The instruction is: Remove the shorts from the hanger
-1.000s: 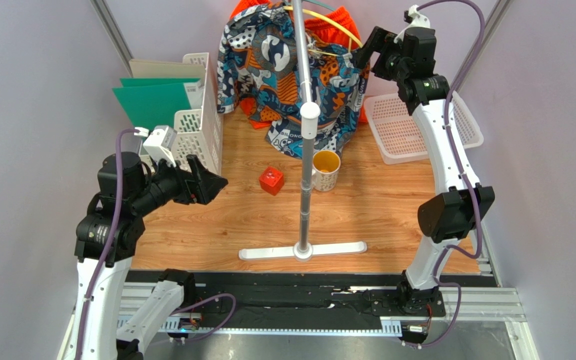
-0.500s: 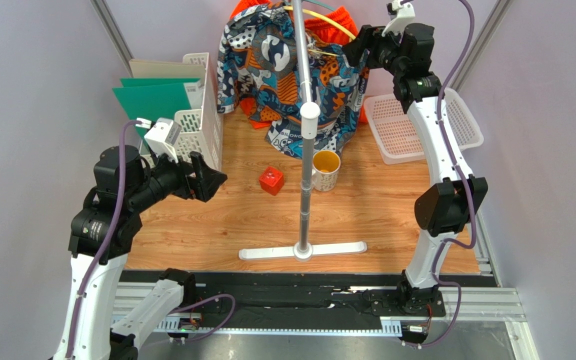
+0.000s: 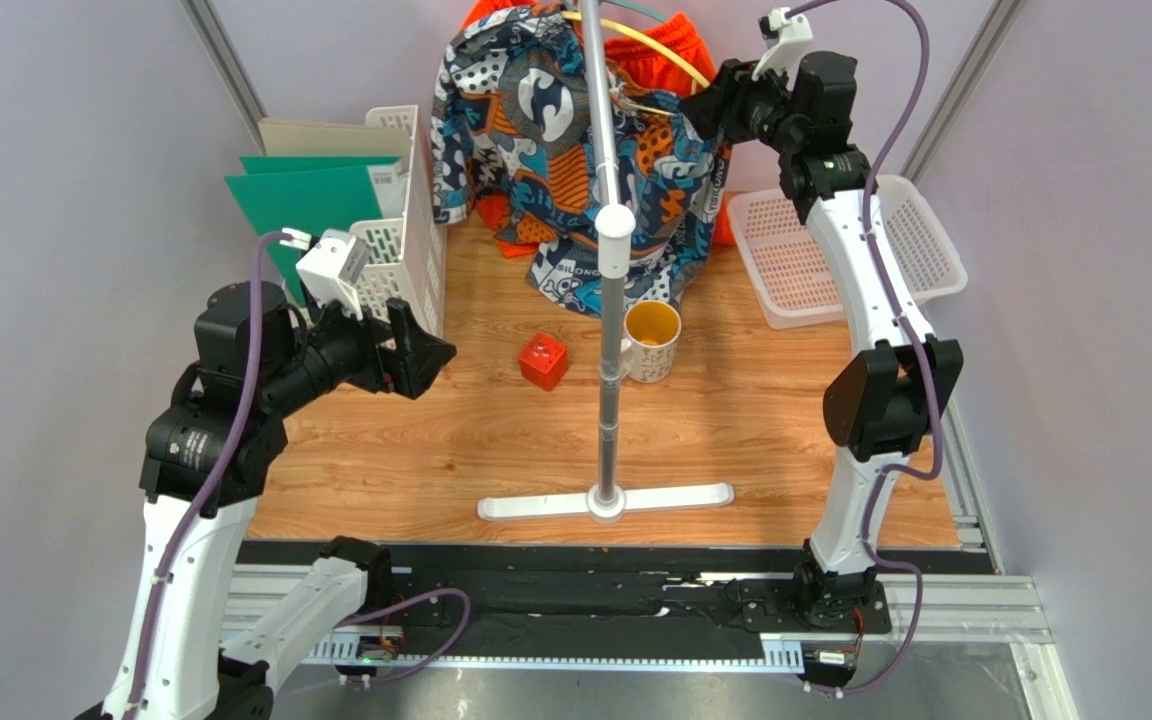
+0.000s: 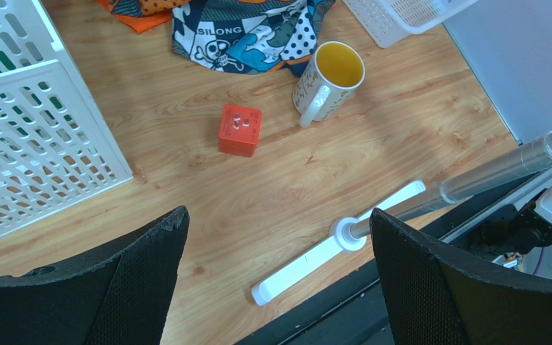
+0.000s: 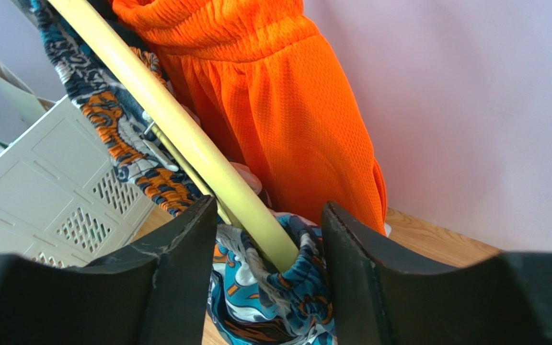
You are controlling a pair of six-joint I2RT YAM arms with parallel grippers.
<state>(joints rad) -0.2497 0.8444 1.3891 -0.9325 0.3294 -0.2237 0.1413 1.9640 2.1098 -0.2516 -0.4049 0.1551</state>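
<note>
Left arm parked over the left side of the desk (image 3: 778, 413), clear of the rack. Left fingers (image 4: 277, 215) are spread wide with nothing between them; its camera looks down on the red cube (image 4: 240, 129) and mug (image 4: 329, 75).

Right arm is up at the far right of the rack pole (image 3: 612, 300). Right fingers (image 5: 268, 208) are apart, straddling the yellow hanger (image 5: 185, 136) and a fold of the printed shorts (image 3: 522, 135). There's a gap beside the hanger, so no clamp visible.

Only the printed shorts are on the yellow hanger. The printed pair drapes at the front with its hem down on the desk just beside the mug. The orange shorts (image 5: 279, 108) hang behind, against the back wall.

White crate (image 3: 402, 248) is at left, white tray (image 3: 838, 263) at right.
</note>
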